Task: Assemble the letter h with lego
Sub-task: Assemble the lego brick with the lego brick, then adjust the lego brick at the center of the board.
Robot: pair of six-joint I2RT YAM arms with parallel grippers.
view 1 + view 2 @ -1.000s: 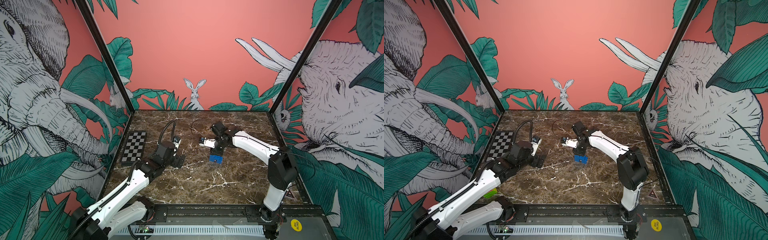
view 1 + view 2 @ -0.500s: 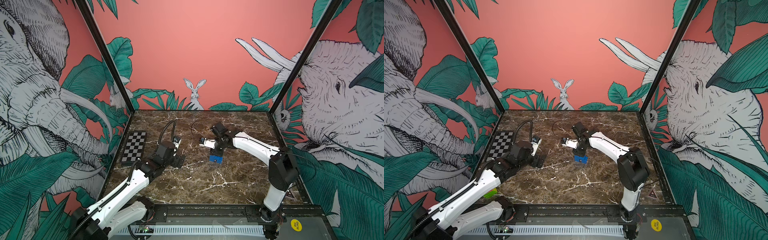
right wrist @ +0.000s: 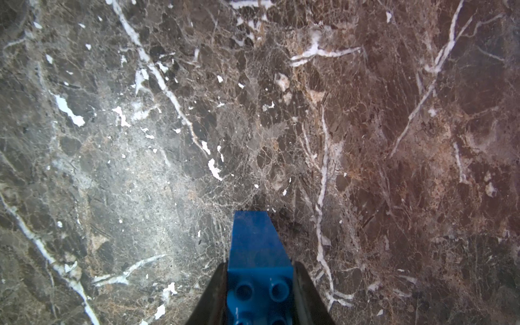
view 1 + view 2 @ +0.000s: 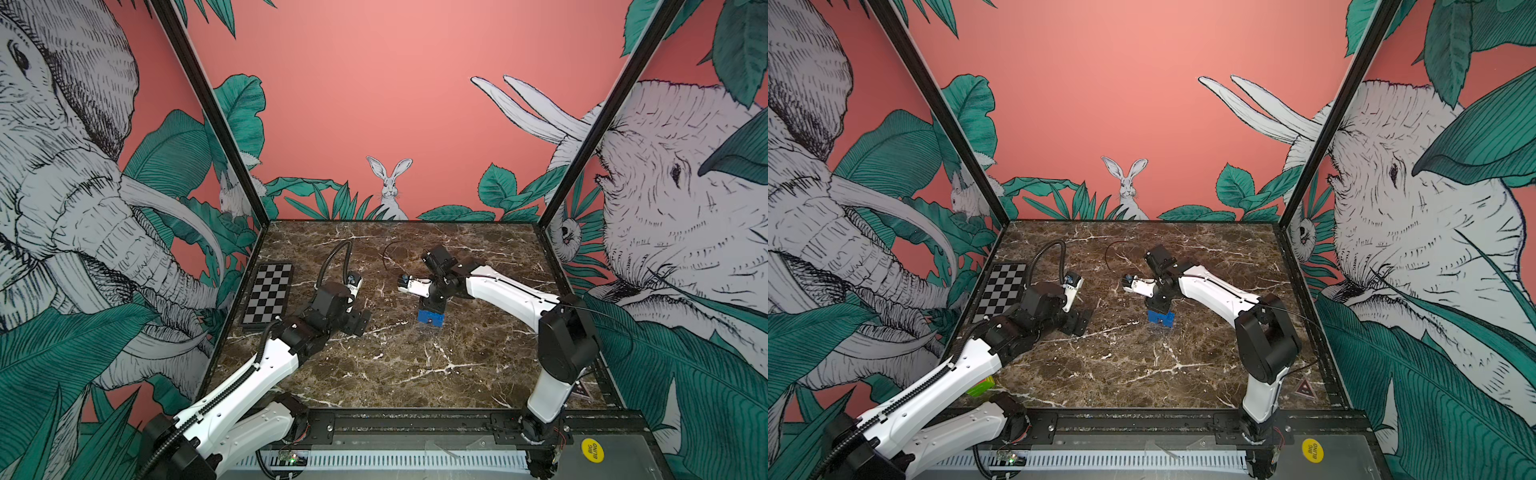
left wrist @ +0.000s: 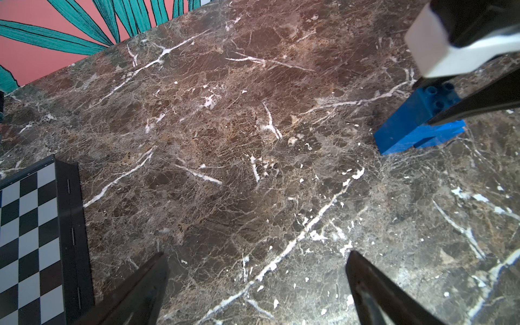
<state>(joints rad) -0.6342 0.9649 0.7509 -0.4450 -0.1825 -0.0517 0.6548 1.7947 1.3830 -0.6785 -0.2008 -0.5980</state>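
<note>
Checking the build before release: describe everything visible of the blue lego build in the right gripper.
The blue lego build is bright blue, glossy plastic, made of stacked bricks with round studs on top. It stands upright on the marble table, a tall stem with a lower part jutting out at its foot; in both top views a dark notch shows in its lower edge. The right gripper is shut on the stem's top, a finger on each side.

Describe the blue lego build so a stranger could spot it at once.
Start at the brown marble table. Near its middle, the right gripper is shut on the blue lego build, standing on the marble. Studded bright blue bricks set it apart from the flat black-and-white checkerboard nearby.
</note>
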